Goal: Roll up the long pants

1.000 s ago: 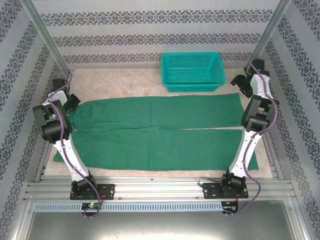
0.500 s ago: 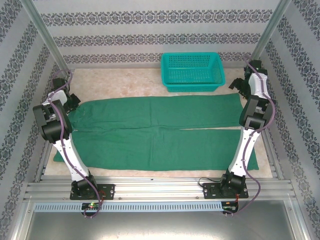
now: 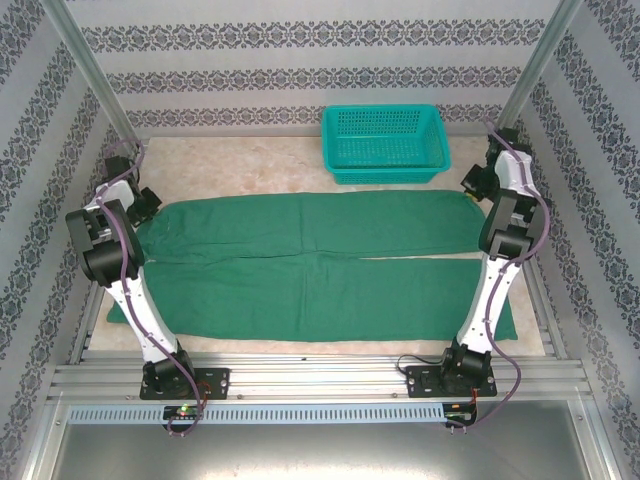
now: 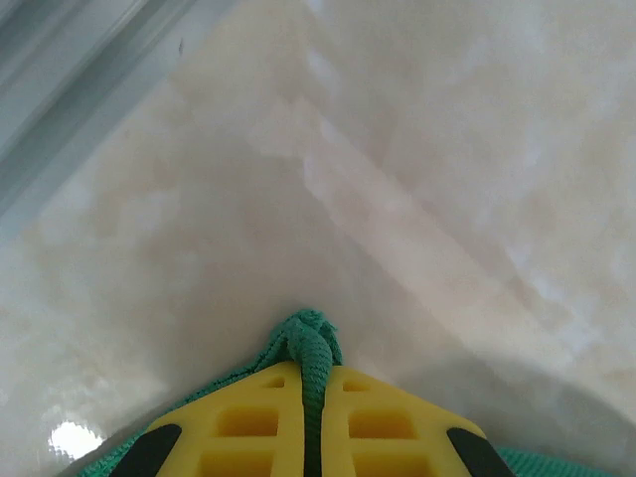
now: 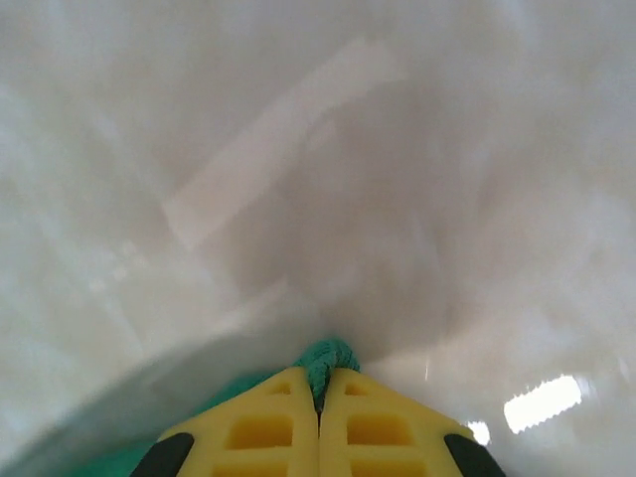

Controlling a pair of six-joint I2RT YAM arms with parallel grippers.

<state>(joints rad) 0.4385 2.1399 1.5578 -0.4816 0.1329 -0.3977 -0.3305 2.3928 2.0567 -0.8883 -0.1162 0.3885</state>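
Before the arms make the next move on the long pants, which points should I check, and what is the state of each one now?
1. Grip of left end effector on the long pants: ok, green fabric is pinched in it.
2. Grip of right end effector: ok, a green fold is pinched in it.
3. Both legs flat on the table: ok, seen from above.
4. Is the teal basket off the fabric: ok, it stands beyond the far leg.
5. Depth of each grip: cannot tell.
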